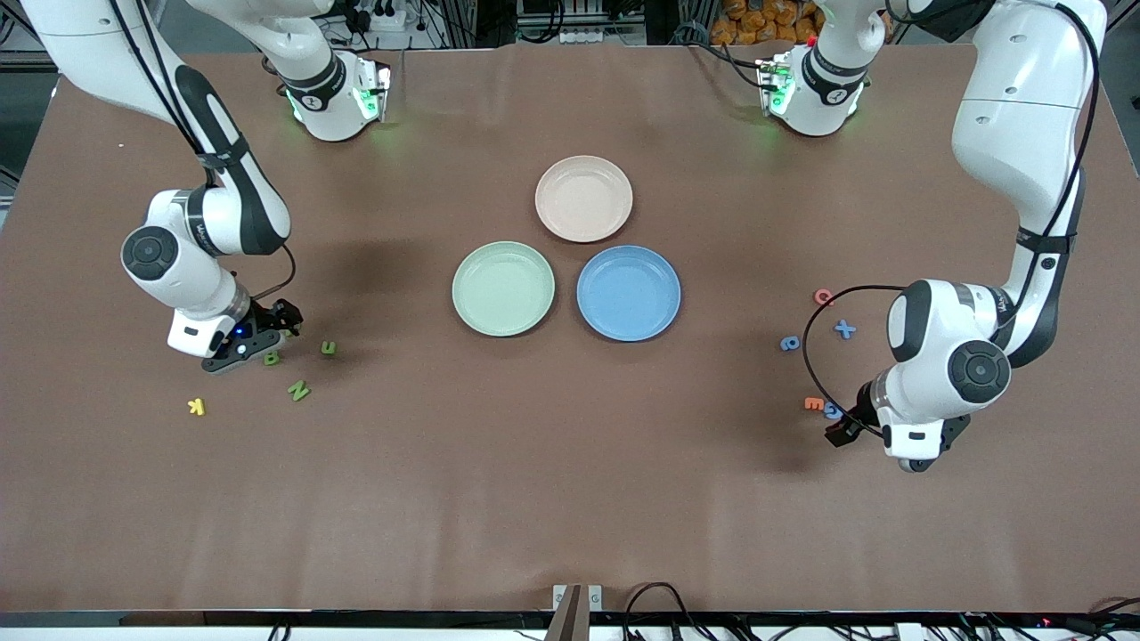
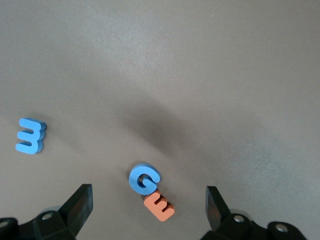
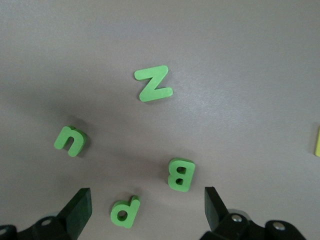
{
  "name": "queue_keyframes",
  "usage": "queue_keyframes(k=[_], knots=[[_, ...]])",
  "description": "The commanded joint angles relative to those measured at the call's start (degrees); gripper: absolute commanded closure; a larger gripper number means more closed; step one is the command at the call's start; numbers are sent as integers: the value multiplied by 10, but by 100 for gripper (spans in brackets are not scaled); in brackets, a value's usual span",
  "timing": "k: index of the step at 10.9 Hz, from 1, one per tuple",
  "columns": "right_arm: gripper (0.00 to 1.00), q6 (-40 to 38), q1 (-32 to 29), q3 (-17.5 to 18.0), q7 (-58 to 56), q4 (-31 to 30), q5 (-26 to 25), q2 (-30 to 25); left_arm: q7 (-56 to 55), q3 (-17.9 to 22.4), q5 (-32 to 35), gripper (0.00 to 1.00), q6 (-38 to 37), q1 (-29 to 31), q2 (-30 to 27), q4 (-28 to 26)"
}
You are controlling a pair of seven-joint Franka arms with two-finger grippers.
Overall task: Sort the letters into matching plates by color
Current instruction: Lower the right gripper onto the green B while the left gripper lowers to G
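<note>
Both grippers, left gripper [image 2: 147, 207] over a blue G [image 2: 144, 178] and right gripper [image 3: 145, 210] over four flat green letters [image 3: 155, 83], are held wide open.

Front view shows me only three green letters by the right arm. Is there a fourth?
Observer: Yes. In the right wrist view a green p lies on the table between the fingers of the open right tool, beside the green B.
Operator: And by the left arm I count three blue ones.
Observer: The left wrist view shows a fourth, a blue E-shaped letter, apart from the blue G. The open left tool hangs over that G, which touches an orange E.
</note>
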Motion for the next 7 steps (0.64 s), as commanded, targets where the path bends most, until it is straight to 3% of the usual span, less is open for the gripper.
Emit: queue_keyframes(k=[1,3,7], knots=[[0,30,-116,95,-2,1,-34,32,-16,-1,7,0,4,2,-1,-7],[0,30,-145,116,-1,2,-70,36,-15,-1,7,0,43,5,-2,-30],[0,42,-152,118,0,4,-80,47,-14,-1,8,0,54,7,0,-36]])
